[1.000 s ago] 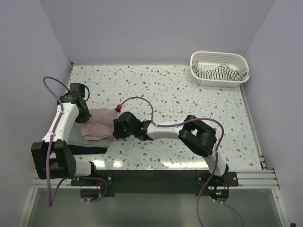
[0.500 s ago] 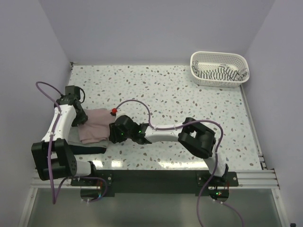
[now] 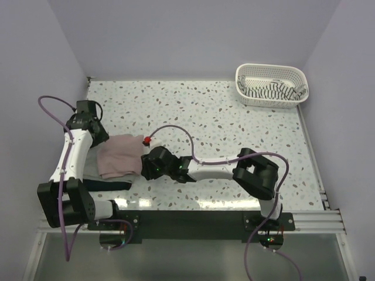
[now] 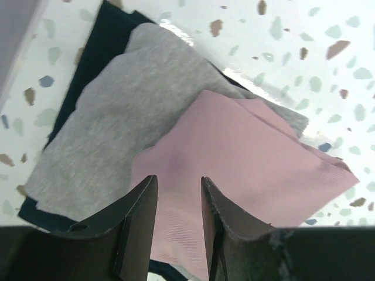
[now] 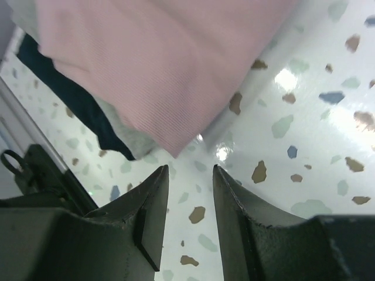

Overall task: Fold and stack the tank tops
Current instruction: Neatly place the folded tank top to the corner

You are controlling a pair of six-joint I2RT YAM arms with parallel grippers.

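The dusty pink tank top (image 3: 120, 156) lies folded on top of the light grey one (image 4: 111, 117) and the dark navy one (image 3: 111, 184) at the table's left. In the left wrist view the pink top (image 4: 252, 152) lies under my left gripper (image 4: 179, 182), which is open and empty just above it. My right gripper (image 5: 190, 172) is open and empty over bare table, just off the corner of the pink top (image 5: 158, 58). The striped tank top (image 3: 270, 91) lies in the white basket (image 3: 243, 73) at the far right.
The left wall stands close beside the pile. The navy top (image 5: 70, 93) and grey top (image 5: 132, 140) stick out under the pink one near the table's front edge. The speckled table (image 3: 234, 129) stretches between the pile and the basket.
My left wrist has drawn back towards the far left. My right gripper has risen a little, off the pink top's edge. The pink top has shifted slightly on the pile.
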